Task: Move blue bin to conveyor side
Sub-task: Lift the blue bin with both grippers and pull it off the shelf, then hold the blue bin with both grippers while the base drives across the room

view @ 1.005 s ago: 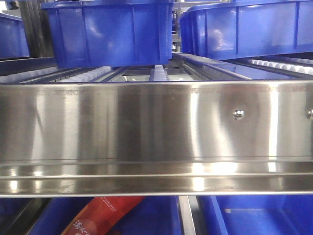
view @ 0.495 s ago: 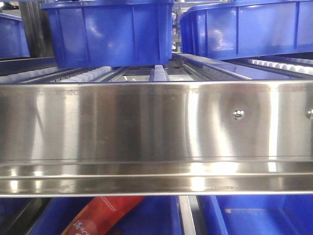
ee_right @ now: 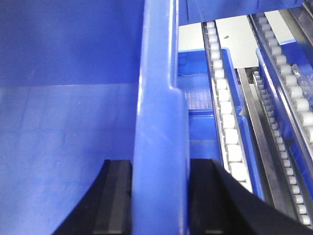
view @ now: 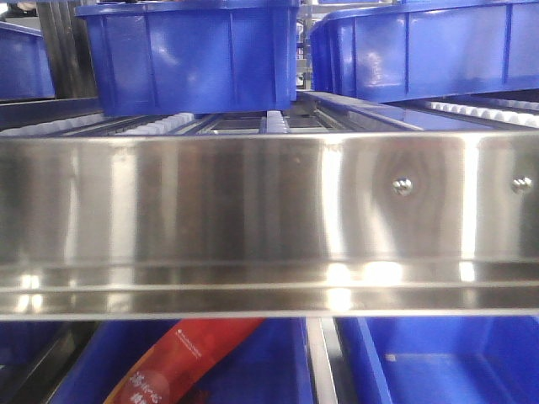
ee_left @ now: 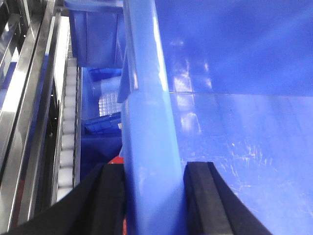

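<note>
Since the earlier frames, the wide polished stainless-steel conveyor rail (view: 253, 210) had slid up and a little left in the front view, bringing a second round screw (view: 522, 183) fully into sight. Both the left tool (ee_left: 154, 196) and the right tool (ee_right: 160, 196) were clenched across the thick rolled rim of the large glossy blue plastic bin (ee_left: 234, 171), black pads touching both faces of its opposite walls. Outside the right wall, small white rollers (ee_right: 230, 142) ran near with a narrow gap between, while a steel side rail (ee_left: 29, 112) stood close beyond the left wall.
</note>
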Motion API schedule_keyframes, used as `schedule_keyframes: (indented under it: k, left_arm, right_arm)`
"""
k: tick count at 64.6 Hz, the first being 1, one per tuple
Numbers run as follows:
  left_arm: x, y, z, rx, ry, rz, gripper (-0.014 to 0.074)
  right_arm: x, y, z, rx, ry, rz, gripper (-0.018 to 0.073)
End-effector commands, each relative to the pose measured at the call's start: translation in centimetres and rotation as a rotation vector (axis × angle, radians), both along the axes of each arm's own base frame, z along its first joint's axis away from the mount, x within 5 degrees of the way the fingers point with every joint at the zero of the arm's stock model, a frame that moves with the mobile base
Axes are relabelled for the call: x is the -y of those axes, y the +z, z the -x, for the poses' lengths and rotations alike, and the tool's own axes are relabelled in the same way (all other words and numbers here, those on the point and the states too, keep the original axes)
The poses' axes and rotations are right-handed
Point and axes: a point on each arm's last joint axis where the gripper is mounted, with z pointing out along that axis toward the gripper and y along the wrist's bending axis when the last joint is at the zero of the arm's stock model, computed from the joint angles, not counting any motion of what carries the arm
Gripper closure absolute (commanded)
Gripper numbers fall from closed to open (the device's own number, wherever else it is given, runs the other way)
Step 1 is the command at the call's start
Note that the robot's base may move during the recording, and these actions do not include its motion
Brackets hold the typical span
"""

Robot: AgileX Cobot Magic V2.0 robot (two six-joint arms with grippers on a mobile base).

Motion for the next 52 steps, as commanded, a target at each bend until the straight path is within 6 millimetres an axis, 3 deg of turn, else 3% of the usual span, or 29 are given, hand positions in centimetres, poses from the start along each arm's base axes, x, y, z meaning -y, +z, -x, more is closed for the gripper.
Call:
schedule_keyframes:
  k: [1, 52]
  left_arm:
    - [-0.37, 1.46, 0.41, 0.136, 0.031, -0.037, 0.0614]
    - [-0.37, 1.46, 0.41, 0.136, 0.031, -0.037, 0.0614]
  right_arm:
    - [1.05, 1.35, 0.42, 0.136, -0.051, 0.042, 0.0638]
    - [1.05, 1.35, 0.42, 0.136, -0.051, 0.042, 0.0638]
